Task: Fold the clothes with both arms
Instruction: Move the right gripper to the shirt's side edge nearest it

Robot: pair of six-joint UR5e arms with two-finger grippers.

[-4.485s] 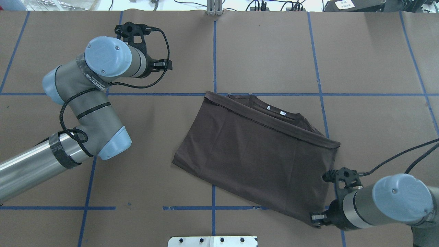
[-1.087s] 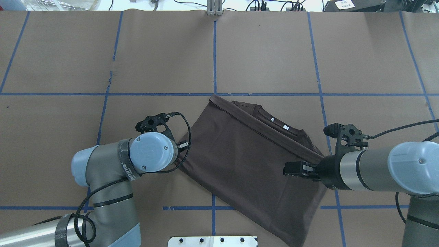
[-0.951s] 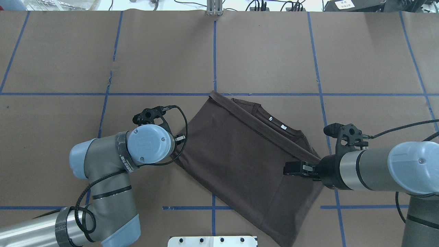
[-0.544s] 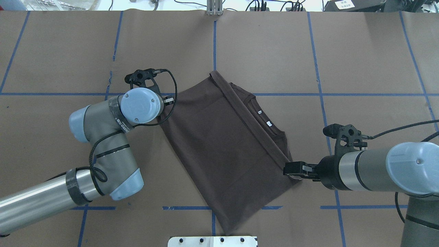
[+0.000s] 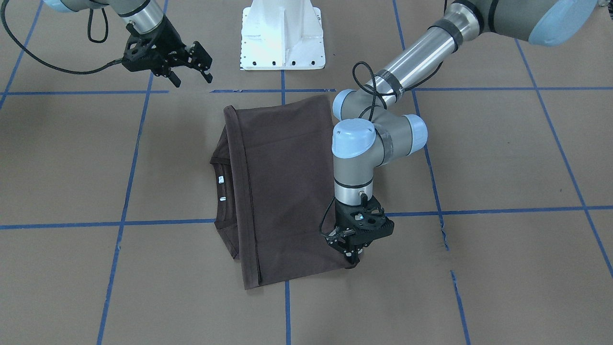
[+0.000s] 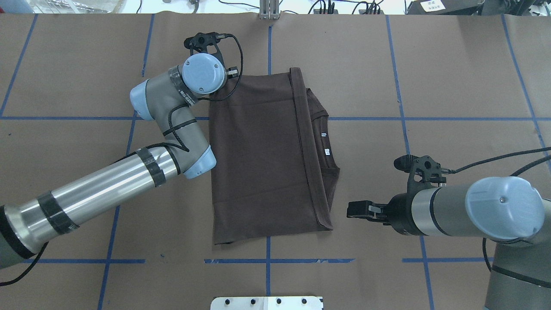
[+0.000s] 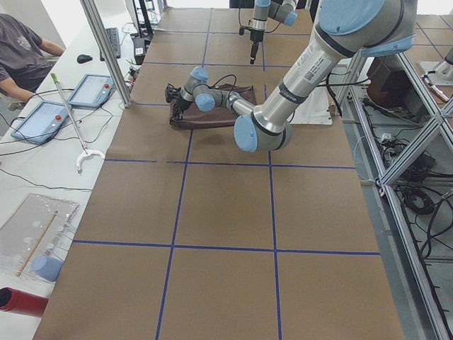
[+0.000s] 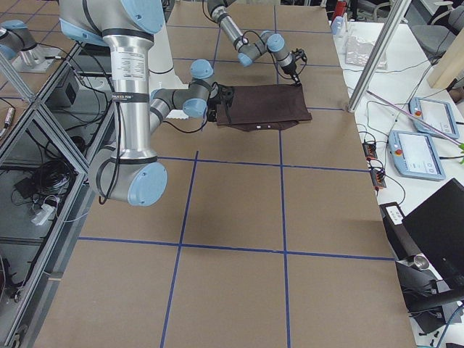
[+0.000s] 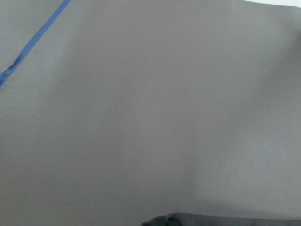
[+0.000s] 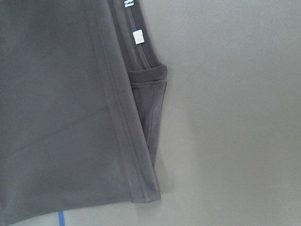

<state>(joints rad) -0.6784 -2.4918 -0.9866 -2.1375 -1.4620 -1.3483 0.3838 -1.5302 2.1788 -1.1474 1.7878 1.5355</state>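
Now dragging shirt [image 6: 258, 159] square on bench [image 6: 452, 77], pinching its corner with left end effector [image 5: 353, 258], with right end effector [image 5: 194, 76] spread, released.

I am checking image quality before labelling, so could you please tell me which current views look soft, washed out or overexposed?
Left wrist view: pale and soft, the blue tape line blurred. Right wrist view: sharp, hem stitching on the T-shirt and its neck tags distinct. Overhead view: evenly lit, but the strip beyond the table is blown out. Front-facing view: the white pedestal base is nearly overexposed.
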